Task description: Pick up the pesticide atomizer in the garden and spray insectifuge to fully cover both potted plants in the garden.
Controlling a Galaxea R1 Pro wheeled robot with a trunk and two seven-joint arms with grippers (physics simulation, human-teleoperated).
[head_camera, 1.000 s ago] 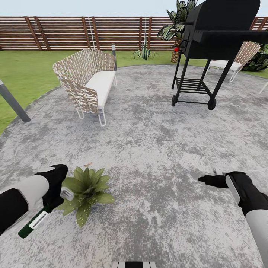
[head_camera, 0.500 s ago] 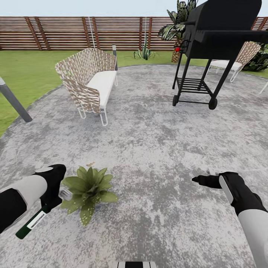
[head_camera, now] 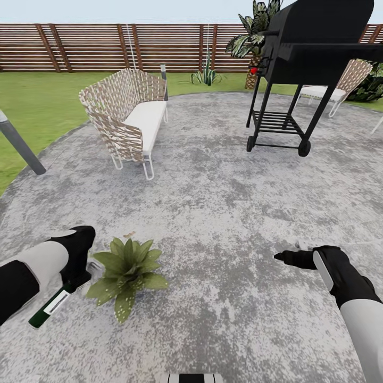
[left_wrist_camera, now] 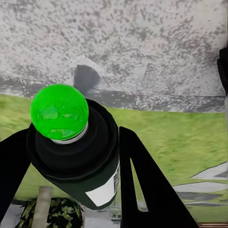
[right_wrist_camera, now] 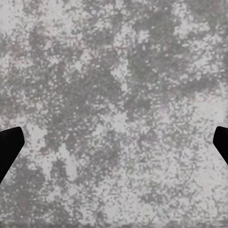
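My left gripper (head_camera: pixel 80 266) is shut on the pesticide atomizer (head_camera: pixel 50 307), a dark green bottle with a white label, tilted with its base toward me. In the left wrist view the bottle (left_wrist_camera: pixel 83 161) sits between the black fingers (left_wrist_camera: pixel 147 190), and its top (left_wrist_camera: pixel 59 111) shows bright green. One potted plant (head_camera: pixel 126 268), a low rosette of pointed green leaves, stands on the grey patio (head_camera: pixel 213 213) just right of that gripper, close to its fingers. My right gripper (head_camera: pixel 286 258) hovers open over bare paving, well right of the plant. The second potted plant is out of view.
A wicker bench (head_camera: pixel 127 114) with a white cushion stands at the back left. A black grill (head_camera: pixel 303 58) with a red knob (head_camera: pixel 253 69) stands at the back right, a white chair (head_camera: pixel 330 88) behind it. A slanted grey post (head_camera: pixel 18 146) crosses the lawn edge at left.
My left hand has turned a little, lifting the bottle's base end. My right gripper has shifted slightly left. The view itself nudged a little.
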